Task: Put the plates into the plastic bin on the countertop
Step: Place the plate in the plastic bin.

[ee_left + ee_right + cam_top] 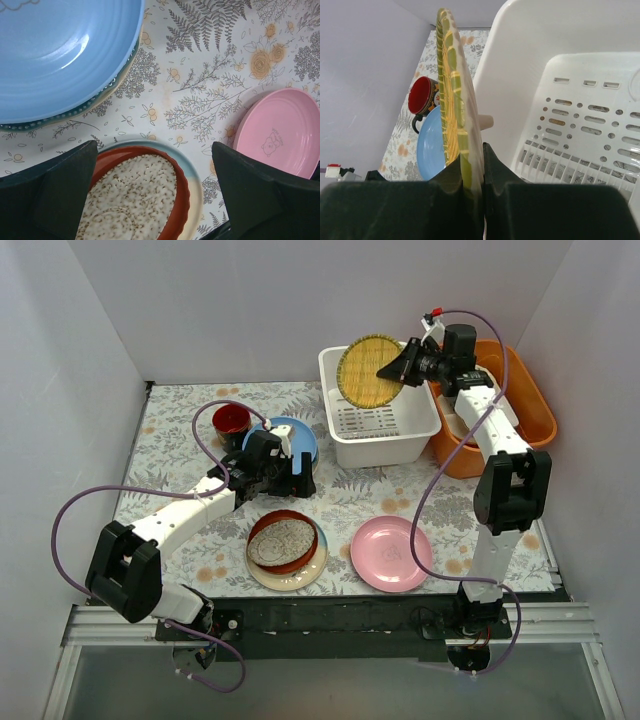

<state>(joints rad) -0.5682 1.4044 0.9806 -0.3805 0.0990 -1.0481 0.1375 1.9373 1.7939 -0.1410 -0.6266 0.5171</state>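
Observation:
My right gripper [398,368] [472,165] is shut on the rim of a yellow woven plate [368,370] [454,100] and holds it upright on edge over the white plastic bin [380,455] [520,60]. My left gripper [290,478] [154,150] is open and empty, low over the countertop [350,495]. It is between the light blue plate [300,435] [60,55], which is stacked on a teal plate [75,112], and the red-brown speckled dish [283,540] [135,195], which sits on a cream-and-blue plate [300,575] [192,175]. A pink plate [390,552] [280,135] lies at front right.
A small dark-red cup [231,420] [420,95] stands to the left of the blue plate. An orange tub [530,405] with pale dishes sits to the right of the bin, under my right arm. White walls close in the back and both sides.

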